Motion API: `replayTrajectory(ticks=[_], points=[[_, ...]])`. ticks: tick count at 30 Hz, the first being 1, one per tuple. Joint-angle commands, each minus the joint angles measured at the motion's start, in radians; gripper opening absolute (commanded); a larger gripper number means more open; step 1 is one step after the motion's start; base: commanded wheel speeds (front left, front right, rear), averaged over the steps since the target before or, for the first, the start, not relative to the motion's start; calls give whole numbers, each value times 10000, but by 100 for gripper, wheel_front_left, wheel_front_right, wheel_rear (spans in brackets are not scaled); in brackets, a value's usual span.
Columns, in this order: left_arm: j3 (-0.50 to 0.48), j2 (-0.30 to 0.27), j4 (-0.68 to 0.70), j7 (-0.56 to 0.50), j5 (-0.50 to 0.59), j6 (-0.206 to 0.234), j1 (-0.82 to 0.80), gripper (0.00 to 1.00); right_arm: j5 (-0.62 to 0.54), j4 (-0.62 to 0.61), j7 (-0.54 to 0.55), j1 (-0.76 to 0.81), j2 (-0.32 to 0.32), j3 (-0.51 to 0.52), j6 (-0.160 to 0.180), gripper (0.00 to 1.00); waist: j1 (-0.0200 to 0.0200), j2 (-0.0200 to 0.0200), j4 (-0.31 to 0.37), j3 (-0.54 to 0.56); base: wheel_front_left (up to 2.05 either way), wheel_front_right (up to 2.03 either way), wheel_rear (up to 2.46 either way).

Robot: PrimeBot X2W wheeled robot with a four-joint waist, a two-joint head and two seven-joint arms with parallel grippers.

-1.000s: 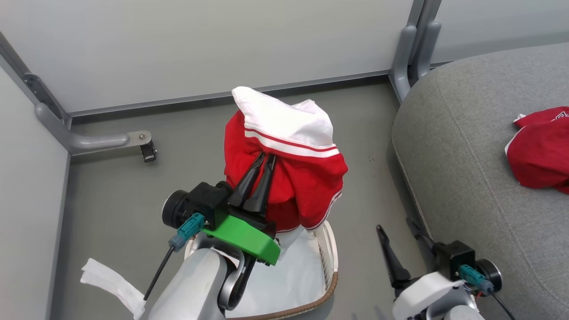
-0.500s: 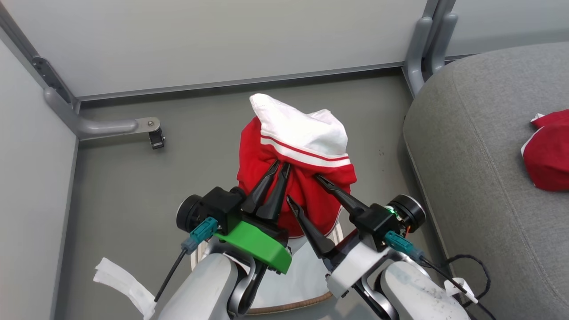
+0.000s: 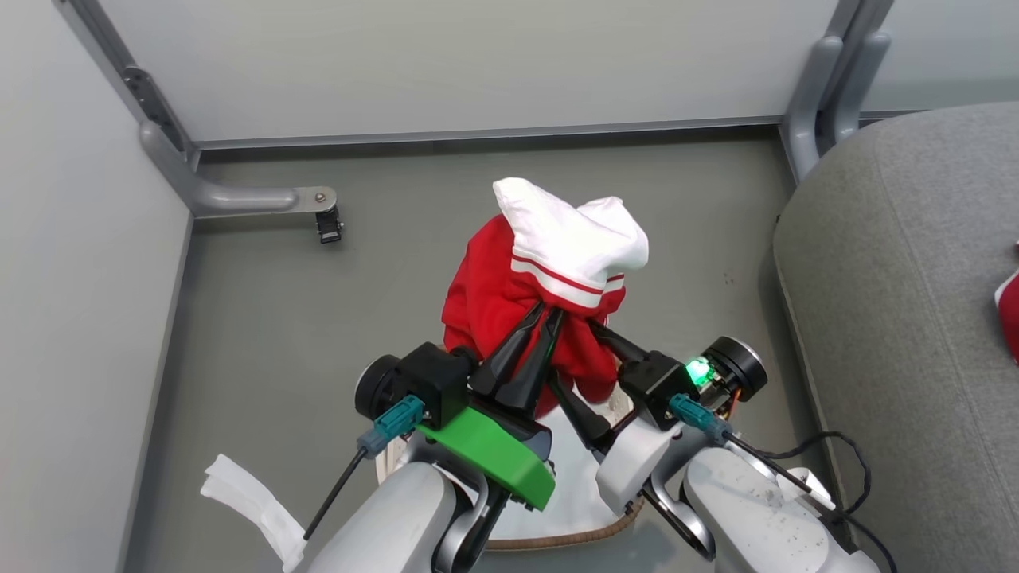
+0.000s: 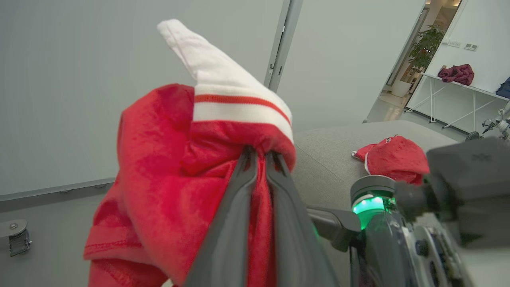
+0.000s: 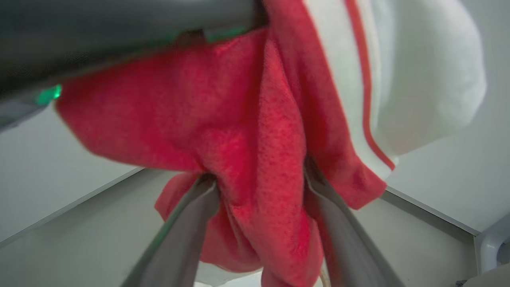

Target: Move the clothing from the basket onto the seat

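My left gripper [image 3: 549, 314] is shut on the clothing [image 3: 509, 286], a bunched red garment with a white striped cuff, and holds it up above the basket [image 3: 575, 537]. In the left wrist view the fingertips [image 4: 255, 159] pinch the red fabric [image 4: 159, 179] just under the cuff. My right gripper [image 3: 573, 354] is open and reaches in from the right. Its fingers [image 5: 191, 211] straddle a hanging fold of the garment [image 5: 259, 159]. Both arms hide most of the basket. The grey seat [image 3: 899, 318] is at the right, with another red garment [image 4: 394, 155] lying on it.
Grey partition walls close the back and left, with a metal foot bracket [image 3: 318, 211] and a post [image 3: 836, 87] at the floor. A white tag hangs on my left arm's cable at lower left. A far table [image 4: 458, 81] carries other clothes.
The head camera has turned, shifting the scene. My right gripper came up from the lower right and now has its open fingers around the garment's lower fold. The left gripper keeps its hold.
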State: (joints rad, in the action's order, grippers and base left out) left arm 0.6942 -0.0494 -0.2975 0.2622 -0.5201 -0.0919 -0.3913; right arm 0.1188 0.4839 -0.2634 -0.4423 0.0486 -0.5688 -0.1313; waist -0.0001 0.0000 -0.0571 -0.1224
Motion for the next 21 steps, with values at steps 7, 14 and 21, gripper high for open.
replayTrajectory(ticks=[7, 14, 21], points=[[49, -25, -190, 37, -65, 143, -18, 0, 667, 99, -19, -149, 54, -23, 11, 0, 1, 0, -191, -87, 0, 0, 0], [-327, -27, -477, 24, 533, 250, 139, 100, 821, -207, -21, 134, 51, 556, 14, 0, 1, 0, 573, -305, 0, 0, 0], [-815, -28, -775, 23, 975, 47, 239, 100, 916, -620, -19, 490, 42, 1254, 11, 0, 1, 0, 2155, -558, 0, 0, 0]])
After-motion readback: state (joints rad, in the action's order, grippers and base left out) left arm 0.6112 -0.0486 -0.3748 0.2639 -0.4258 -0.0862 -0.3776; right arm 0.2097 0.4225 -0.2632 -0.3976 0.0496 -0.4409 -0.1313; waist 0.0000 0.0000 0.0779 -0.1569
